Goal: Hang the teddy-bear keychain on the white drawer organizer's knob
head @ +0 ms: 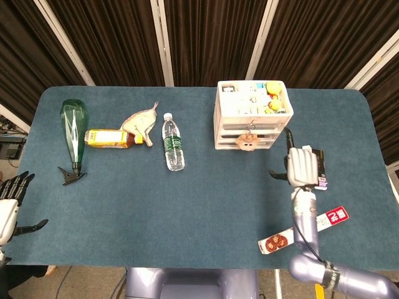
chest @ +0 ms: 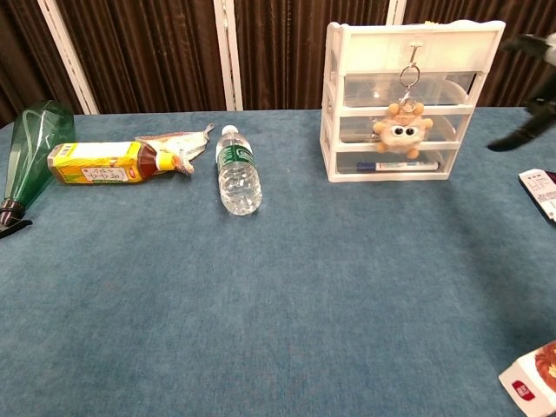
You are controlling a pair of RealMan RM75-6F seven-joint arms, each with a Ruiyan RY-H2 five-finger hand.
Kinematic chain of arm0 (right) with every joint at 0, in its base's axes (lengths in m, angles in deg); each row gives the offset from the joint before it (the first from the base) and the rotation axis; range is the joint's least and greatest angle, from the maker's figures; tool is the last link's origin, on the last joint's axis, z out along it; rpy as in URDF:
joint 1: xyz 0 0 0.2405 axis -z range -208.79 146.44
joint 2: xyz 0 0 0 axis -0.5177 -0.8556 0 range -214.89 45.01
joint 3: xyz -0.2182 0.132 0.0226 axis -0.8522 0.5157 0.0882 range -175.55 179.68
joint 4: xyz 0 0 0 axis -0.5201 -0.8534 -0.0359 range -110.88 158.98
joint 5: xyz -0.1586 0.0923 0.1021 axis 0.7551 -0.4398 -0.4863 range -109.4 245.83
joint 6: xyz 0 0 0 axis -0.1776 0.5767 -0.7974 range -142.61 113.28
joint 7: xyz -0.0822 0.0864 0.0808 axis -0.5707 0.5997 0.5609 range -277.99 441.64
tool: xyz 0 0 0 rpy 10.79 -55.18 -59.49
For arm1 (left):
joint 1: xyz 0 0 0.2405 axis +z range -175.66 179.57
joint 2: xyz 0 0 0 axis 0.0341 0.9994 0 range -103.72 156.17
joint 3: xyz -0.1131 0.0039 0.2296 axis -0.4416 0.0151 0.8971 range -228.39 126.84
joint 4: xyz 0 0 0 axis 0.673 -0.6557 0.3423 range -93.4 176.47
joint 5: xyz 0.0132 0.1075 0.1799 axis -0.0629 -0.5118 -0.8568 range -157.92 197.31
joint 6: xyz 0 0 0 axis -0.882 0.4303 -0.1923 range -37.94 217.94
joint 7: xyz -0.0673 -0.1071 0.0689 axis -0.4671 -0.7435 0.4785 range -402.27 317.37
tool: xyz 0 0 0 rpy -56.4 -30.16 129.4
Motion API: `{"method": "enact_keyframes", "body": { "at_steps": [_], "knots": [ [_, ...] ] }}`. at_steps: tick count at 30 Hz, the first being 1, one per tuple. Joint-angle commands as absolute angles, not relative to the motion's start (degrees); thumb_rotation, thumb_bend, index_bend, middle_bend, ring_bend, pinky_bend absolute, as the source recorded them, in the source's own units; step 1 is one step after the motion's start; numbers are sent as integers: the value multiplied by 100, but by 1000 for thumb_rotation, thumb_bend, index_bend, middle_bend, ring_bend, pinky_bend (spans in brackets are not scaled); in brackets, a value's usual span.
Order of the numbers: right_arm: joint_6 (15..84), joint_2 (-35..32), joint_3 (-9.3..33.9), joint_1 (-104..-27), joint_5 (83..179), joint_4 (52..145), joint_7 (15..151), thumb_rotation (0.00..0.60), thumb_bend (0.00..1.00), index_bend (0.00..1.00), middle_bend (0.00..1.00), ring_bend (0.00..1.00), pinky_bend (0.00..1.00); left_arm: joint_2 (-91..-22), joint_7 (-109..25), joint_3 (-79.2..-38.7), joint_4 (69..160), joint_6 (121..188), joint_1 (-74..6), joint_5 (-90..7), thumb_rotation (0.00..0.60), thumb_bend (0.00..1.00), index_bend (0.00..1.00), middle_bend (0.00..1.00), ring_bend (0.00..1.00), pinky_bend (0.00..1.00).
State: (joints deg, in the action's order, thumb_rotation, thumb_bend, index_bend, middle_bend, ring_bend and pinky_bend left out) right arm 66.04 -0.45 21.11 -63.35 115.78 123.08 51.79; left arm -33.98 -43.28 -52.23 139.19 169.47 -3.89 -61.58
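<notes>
The teddy-bear keychain hangs by its ring from the top knob of the white drawer organizer, its face toward the chest camera. From the head view the teddy-bear keychain dangles in front of the white drawer organizer. My right hand is open and empty, apart from the organizer to its left; only its dark fingertips show at the chest view's right edge. My left hand hovers open off the table's left edge.
A green glass bottle, a yellow tea bottle, a patterned pouch and a clear water bottle lie on the left half. Small boxes lie right of my right hand, a red-white packet nearer the front edge.
</notes>
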Motion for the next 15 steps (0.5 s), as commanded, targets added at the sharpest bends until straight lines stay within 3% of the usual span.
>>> {"method": "enact_keyframes", "body": {
  "at_steps": [1,4,6,8,9,13,15],
  "knots": [
    [6805,-401,1724,-5917,11915,12557,5429,600,0,0,921,856,792,-3405,-4331,-5217,13911,16997,-369,-6196,600,0,0,0,0,0],
    [6920,-731,1328,-5555,12317,12710,5671,600,0,0,805,750,716,-3422,-4314,-5210,13901,17062,-350,-6256,600,0,0,0,0,0],
    [6961,-951,1071,-5334,12614,12806,5883,600,0,0,631,445,584,-3444,-4291,-5203,13889,17118,-336,-6310,600,0,0,0,0,0],
    [6964,-1182,808,-5136,12935,12898,6108,600,0,0,403,48,399,-3466,-4277,-5194,13886,17174,-320,-6368,600,0,0,0,0,0],
    [6967,-1316,641,-5022,13140,12930,6231,600,0,0,336,0,346,-3479,-4273,-5187,13885,17205,-309,-6400,600,0,0,0,0,0],
    [7043,-1664,145,-4714,13852,12922,6526,600,0,0,56,0,111,-3514,-4241,-5161,13871,17350,-268,-6556,600,0,0,0,0,0],
    [7168,-1851,-136,-4520,14334,12854,6705,600,0,0,4,0,46,-3521,-4202,-5121,13868,17438,-229,-6661,600,0,0,0,0,0]
  ]
}}
